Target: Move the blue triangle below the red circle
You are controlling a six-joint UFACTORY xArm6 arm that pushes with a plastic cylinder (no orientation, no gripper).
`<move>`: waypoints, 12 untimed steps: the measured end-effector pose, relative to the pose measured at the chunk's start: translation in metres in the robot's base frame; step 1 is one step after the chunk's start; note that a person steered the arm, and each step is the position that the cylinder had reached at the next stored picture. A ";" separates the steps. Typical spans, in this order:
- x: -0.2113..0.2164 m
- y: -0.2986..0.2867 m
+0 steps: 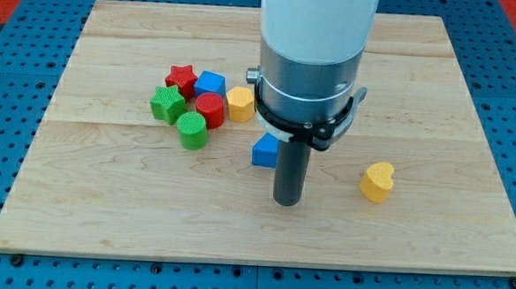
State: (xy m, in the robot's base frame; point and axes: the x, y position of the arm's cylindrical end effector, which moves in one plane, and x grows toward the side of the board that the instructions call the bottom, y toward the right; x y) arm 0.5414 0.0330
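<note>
The blue triangle [263,151] lies near the board's middle, partly hidden behind my rod. My tip [287,202] rests on the board just below and to the right of it, close beside it. The red circle [209,109] stands to the upper left, in a cluster of blocks. The blue triangle is to the right of and lower than the red circle, about a block's width away.
Around the red circle are a red star [181,77], a blue cube [210,83], a yellow hexagon [240,103], a green star [166,103] and a green cylinder [191,129]. A yellow heart [377,181] lies at the right. The wooden board [104,216] sits on a blue pegboard.
</note>
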 end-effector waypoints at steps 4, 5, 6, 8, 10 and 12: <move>-0.002 0.028; -0.018 0.040; -0.045 0.037; -0.048 -0.080; -0.051 -0.084; -0.057 -0.107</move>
State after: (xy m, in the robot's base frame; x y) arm 0.4845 -0.0744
